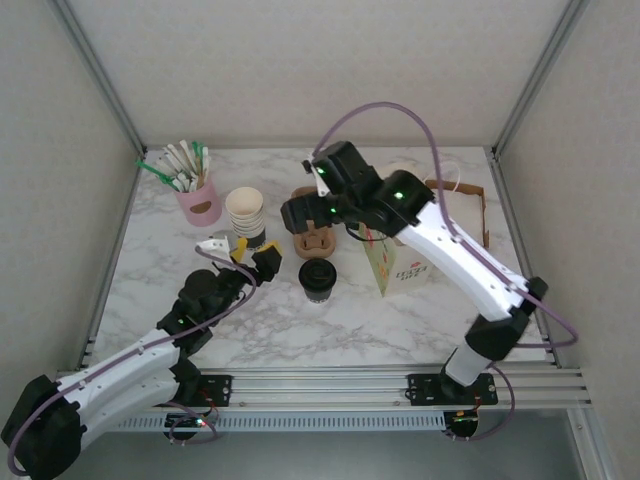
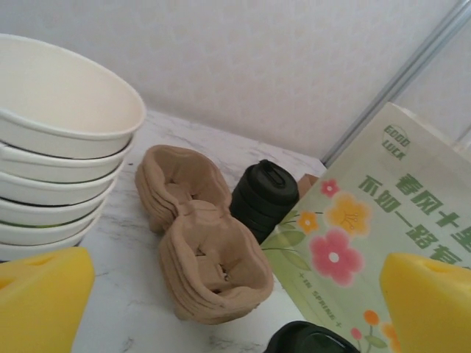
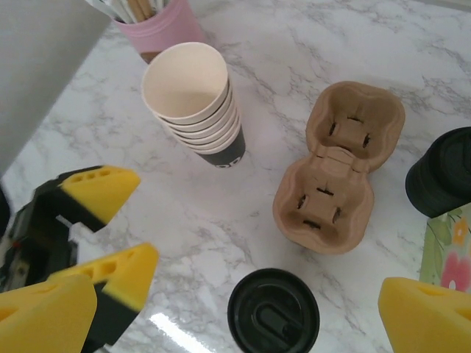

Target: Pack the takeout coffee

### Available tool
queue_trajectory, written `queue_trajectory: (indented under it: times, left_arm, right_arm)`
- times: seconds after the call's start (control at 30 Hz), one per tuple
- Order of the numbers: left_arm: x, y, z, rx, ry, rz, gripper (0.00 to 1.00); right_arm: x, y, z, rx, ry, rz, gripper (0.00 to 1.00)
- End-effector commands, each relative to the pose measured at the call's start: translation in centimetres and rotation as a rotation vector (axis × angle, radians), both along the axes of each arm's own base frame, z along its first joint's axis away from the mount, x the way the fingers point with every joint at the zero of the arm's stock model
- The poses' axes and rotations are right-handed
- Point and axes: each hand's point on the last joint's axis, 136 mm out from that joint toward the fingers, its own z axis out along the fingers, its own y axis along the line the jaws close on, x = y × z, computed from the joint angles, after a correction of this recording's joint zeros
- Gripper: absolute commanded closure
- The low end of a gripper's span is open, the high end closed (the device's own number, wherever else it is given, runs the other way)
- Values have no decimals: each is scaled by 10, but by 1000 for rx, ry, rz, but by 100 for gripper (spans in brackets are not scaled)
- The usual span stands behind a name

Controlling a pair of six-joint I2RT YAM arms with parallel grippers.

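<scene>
The takeout coffee [image 1: 317, 279], a small cup under a round black lid, stands on the marble table in front of the brown pulp cup carrier [image 1: 315, 240]. My right gripper [image 1: 303, 216] hangs open above the carrier; in its wrist view the coffee lid [image 3: 273, 312] lies below and between its yellow fingers [image 3: 44, 312]. My left gripper [image 1: 251, 255] is open, left of the coffee and apart from it. Its wrist view has the carrier [image 2: 199, 243] ahead and the lid's edge [image 2: 305, 340] at the bottom.
A stack of lidless cream cups [image 1: 245, 213] and a pink holder of stirrers [image 1: 200, 203] stand at the back left. A flowered green paper bag [image 1: 400, 265] stands right of the coffee, with a stack of black lids [image 3: 441, 173] beside the carrier. A brown box [image 1: 468, 205] lies far right.
</scene>
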Motion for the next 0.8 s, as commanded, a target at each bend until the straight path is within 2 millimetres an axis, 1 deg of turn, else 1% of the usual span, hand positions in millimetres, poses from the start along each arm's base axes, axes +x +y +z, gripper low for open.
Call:
queue_trajectory:
  times: [0.0,0.07,0.1,0.2,0.33,0.47,0.6,0.67,0.77]
  left_arm:
    - [1,17,-1,-9,-29,87,0]
    - [2,24,-5,-16,-18,123,0]
    - [2,26,-6,-22,-17,130,0]
    - [4,28,-8,-34,-9,132,0]
    - [12,25,-19,-58,42,109,0]
    - [21,10,-29,-90,104,23,0]
    - [28,-3,-41,-98,163,-36,0]
    - [30,-5,-43,-107,174,-46,0]
    - [30,-4,-45,-105,177,-38,0]
  right_arm:
    - [13,9,-19,-83,22,-22,1]
    - [22,18,-31,-121,37,-29,1]
    - [27,21,-34,-140,38,-37,1]
    - [41,26,-48,-212,49,-66,2]
    - [59,27,-73,-276,71,-109,12]
    - [76,27,-94,-274,120,-146,21]
    - [90,19,-116,-281,184,-193,31]
    - [97,14,-129,-286,219,-216,36]
    - [106,12,-144,-288,249,-238,42]
